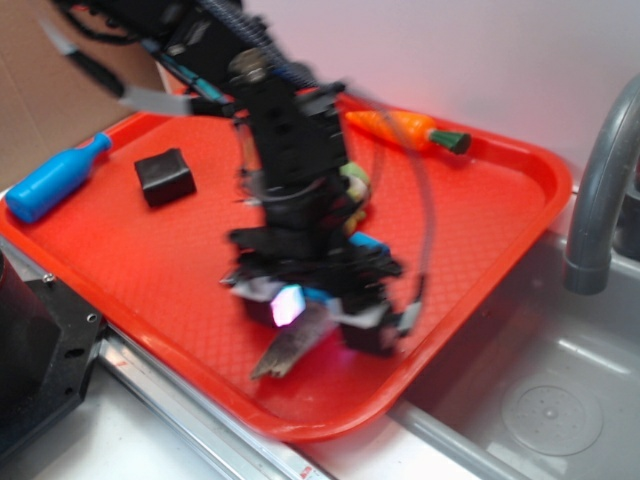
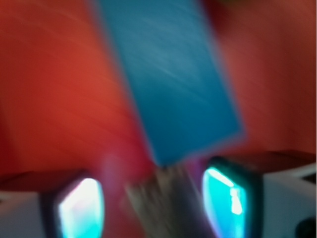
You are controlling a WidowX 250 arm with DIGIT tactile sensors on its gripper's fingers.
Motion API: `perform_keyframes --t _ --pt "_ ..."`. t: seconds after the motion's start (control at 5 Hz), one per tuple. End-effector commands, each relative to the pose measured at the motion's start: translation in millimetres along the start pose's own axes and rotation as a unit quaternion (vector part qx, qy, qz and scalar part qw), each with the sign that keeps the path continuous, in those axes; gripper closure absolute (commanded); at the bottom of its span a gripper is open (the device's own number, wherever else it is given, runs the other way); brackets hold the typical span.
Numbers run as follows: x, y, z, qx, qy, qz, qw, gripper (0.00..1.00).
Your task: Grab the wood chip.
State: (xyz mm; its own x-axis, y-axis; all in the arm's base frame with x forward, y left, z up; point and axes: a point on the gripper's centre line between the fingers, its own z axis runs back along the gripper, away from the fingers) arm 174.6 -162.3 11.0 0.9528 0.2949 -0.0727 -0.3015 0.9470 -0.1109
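Note:
The wood chip [image 1: 287,350] is a rough brown-grey splinter lying flat near the front edge of the red tray [image 1: 130,260]. My gripper [image 1: 318,318] hangs just above it, open, with a finger on each side. In the blurred wrist view the wood chip [image 2: 161,203] lies between the two glowing pads [image 2: 81,208], with a gap to each. The blue block [image 2: 171,74] lies right beyond the chip's far end. In the exterior view only a sliver of the blue block [image 1: 368,243] shows behind the arm.
A black cube [image 1: 165,176] sits at the tray's back left, a blue bottle-shaped toy [image 1: 55,178] over its left rim, and a toy carrot [image 1: 408,129] at the back. A grey sink [image 1: 540,400] with a faucet [image 1: 600,190] lies to the right.

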Motion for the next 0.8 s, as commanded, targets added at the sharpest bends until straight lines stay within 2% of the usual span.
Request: perform_keyframes --t 0.0,0.2,0.4,0.6 --pt "-2 0 24 0.014 -0.024 -0.042 0.999 1.0" --pt "-6 33 77 0.004 -0.115 -0.064 0.991 1.0" --pt "-12 54 129 0.004 -0.161 -0.079 0.984 1.0" --pt "-15 66 150 0.001 -0.151 -0.079 0.985 1.0"
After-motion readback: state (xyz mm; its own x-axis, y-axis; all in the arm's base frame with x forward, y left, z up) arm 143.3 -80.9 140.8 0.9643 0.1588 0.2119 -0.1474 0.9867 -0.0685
